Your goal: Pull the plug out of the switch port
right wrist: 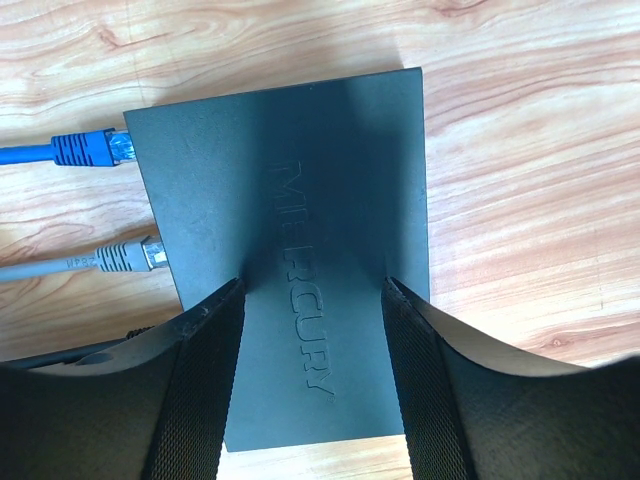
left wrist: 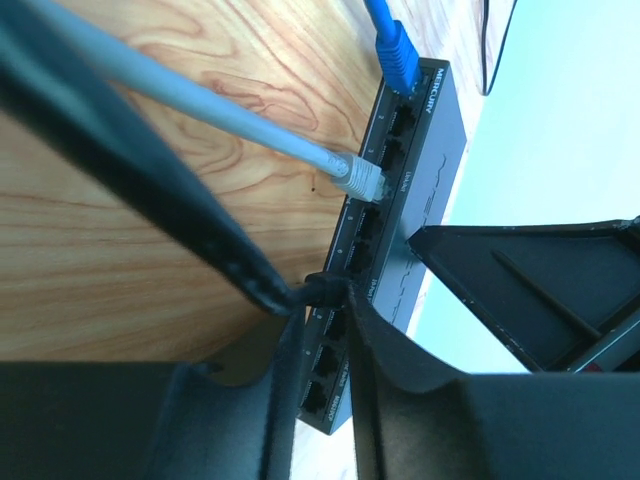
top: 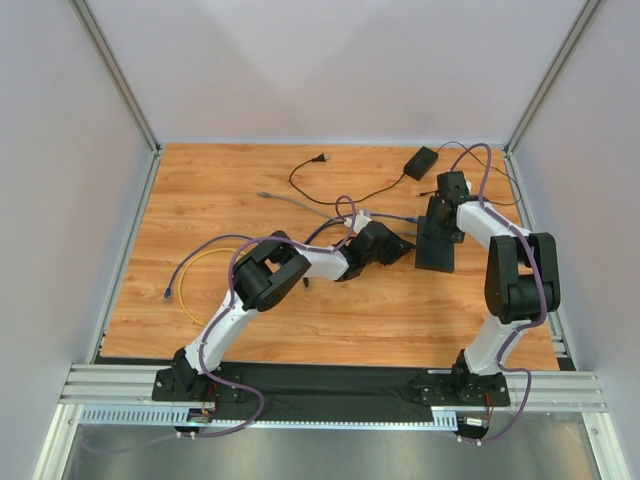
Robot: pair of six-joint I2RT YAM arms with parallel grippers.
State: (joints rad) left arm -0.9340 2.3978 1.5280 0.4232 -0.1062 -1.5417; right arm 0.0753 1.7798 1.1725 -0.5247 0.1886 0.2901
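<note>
The switch is a flat black box right of centre; it also shows in the right wrist view. Its port row faces left. A blue plug and a grey plug sit in ports. A black plug on a black cord sits further along the row. My left gripper is closed on this black plug at the port edge. My right gripper is open, its fingers resting on the switch's top.
A black power adapter with a thin cord and wall plug lies at the back. Grey and blue cables run left from the switch. A yellow cable loop lies at the left. White walls enclose the table.
</note>
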